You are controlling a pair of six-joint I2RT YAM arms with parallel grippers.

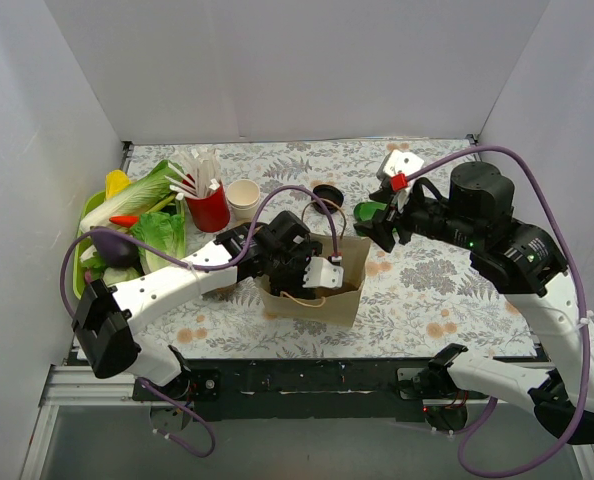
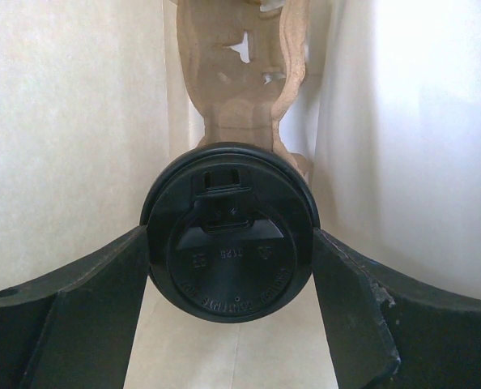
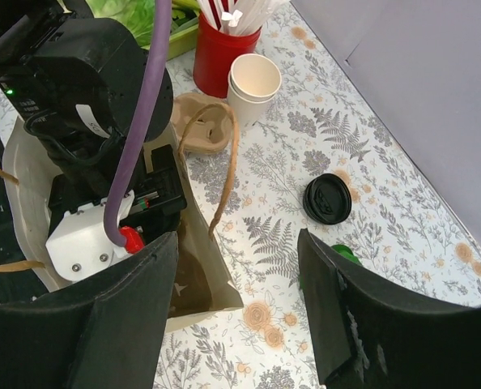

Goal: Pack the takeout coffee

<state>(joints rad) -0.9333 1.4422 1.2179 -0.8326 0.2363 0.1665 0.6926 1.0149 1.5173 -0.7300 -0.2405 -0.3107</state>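
- Gripping the takeout coffee (image 2: 228, 203), the left claw (image 2: 231, 267) has a dark finger pressed to each side of the round, glossy black plastic lid, which carries moulded lettering and a sip tab.
- The coffee sits down inside the brown paper bag (image 1: 317, 305). In the left wrist view, smooth pale bag walls close in on both sides.
- A moulded pulp carrier (image 2: 240, 81), rough, tan and cut with openings, stands just behind the lid.
- The right claw (image 3: 236, 243) is spread wide with nothing between its fingers. It hangs above the counter, just beside the bag's twisted paper handle.
- A loose black lid (image 3: 328, 198) lies flat on the counter, apart from the bag.
- A lidless cream paper cup (image 3: 253, 81) stands touching a red cup (image 3: 216, 57) that holds white sticks.
- The counter (image 1: 427, 290) wears a cloth printed with grey ferns and orange blooms.
- Plain white panels wall in three sides.
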